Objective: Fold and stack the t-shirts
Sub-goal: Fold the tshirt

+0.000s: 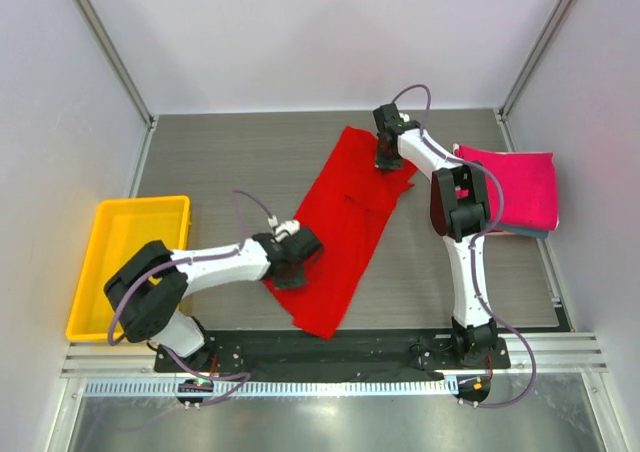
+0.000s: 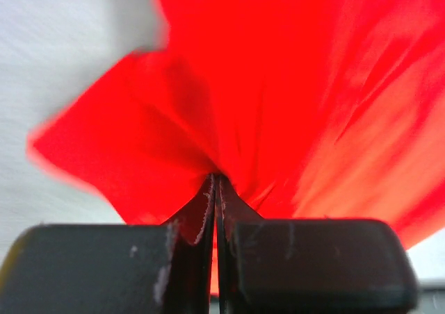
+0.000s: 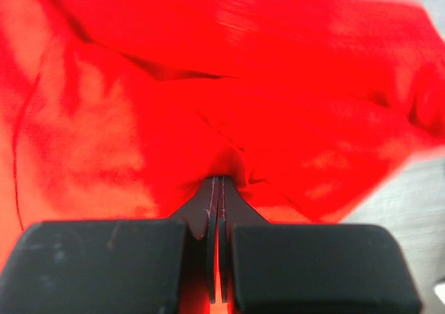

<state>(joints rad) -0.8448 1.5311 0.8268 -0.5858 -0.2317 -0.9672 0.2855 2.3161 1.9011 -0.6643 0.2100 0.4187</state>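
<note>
At the centre of the table [image 1: 220, 162], red t-shirt [image 1: 345, 227] lies diagonally, rumpled, not yet folded. Left gripper [image 1: 292, 264] clamps its near-left edge; right gripper [image 1: 388, 157] clamps its far corner. Pink t-shirt [image 1: 520, 187], already folded, sits at right. Judgement: red one remains to fold and stack.

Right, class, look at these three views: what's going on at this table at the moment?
Two robot arms are handling one bright red cloth t-shirt, which lies stretched diagonally across the grey table, not yet folded. The left gripper is shut on its near part, and the right gripper is shut on its far end. A folded magenta-pink t-shirt lies at the table's right side. A yellow plastic tray sits at the left.
</note>
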